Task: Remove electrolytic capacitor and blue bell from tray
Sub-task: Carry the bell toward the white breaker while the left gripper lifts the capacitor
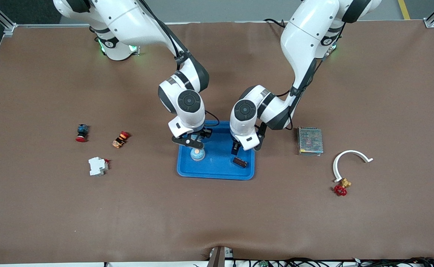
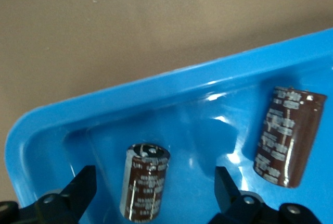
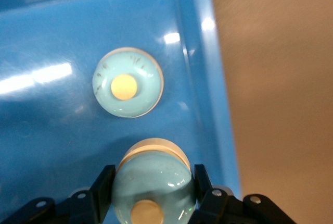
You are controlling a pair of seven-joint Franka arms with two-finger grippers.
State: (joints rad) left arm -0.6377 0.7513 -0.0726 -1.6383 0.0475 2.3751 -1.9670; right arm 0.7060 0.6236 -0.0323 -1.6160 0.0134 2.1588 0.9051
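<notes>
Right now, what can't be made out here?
Front view: the left gripper hides the capacitor between its open fingers; only the lying capacitor shows.
Left wrist view: part of the left gripper is cut off by the edge.
Right wrist view: the right gripper's held bell hides the tray beneath it.

In the front view the right arm's wrist hides the tray's [image 1: 217, 171] farther corner toward the right arm's end, and the right gripper [image 1: 195, 142] covers whatever it holds, so only one bell [image 1: 198, 155] shows below it. The left gripper's [image 1: 243, 147] fingers are mostly tucked under its wrist there. In the wrist views both grippers are cut off at the picture's edge, as is the held bell [image 3: 154, 182].
</notes>
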